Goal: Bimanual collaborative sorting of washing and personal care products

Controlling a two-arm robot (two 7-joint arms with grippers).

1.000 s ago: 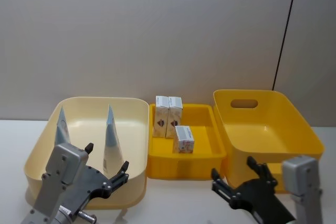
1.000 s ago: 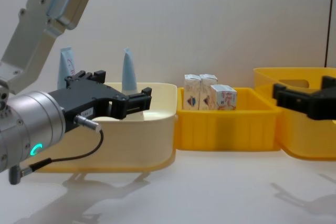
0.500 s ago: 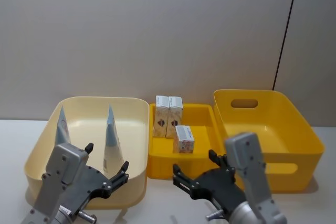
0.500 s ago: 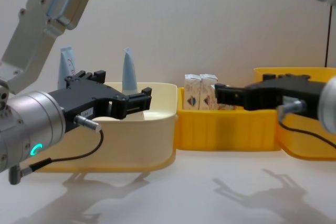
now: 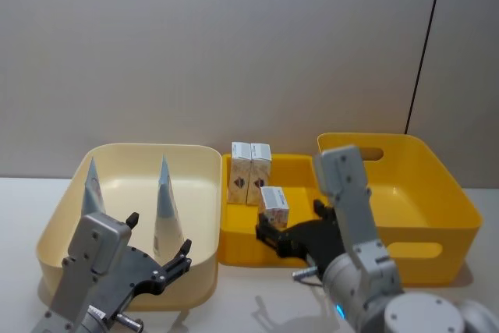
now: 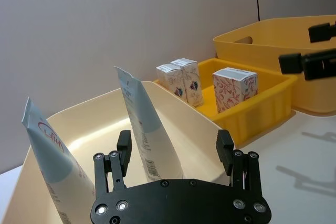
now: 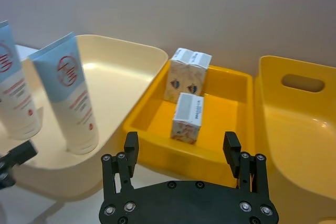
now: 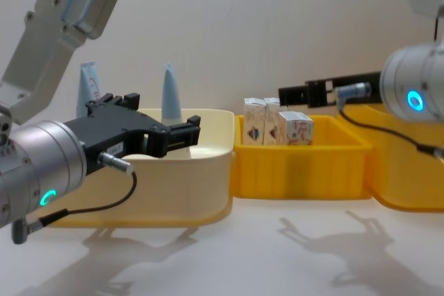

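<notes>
Two pale blue-and-white tubes (image 5: 166,202) (image 5: 92,190) stand upright in the cream tub (image 5: 199,163). Three small white cartons sit in the small yellow tray (image 5: 306,169): two upright at its back (image 5: 240,171) (image 5: 260,171) and one nearer the front (image 5: 274,206). My left gripper (image 5: 157,237) hovers open at the cream tub's front rim, just before the nearer tube (image 6: 143,124). My right gripper (image 5: 292,224) is open and empty above the yellow tray's front, with the front carton (image 7: 187,117) a short way beyond its fingertips. In the chest view the right gripper (image 8: 295,93) hangs above the cartons (image 8: 295,128).
A large deep yellow tub (image 5: 437,181) with a handle slot stands right of the tray, nothing in it. The three containers stand side by side against a grey wall. Bare white table (image 8: 263,240) lies in front of them.
My right arm has swung from the lower right, in front of the large tub, leftward and up to above the small tray's front. The left gripper and all products stayed put.
</notes>
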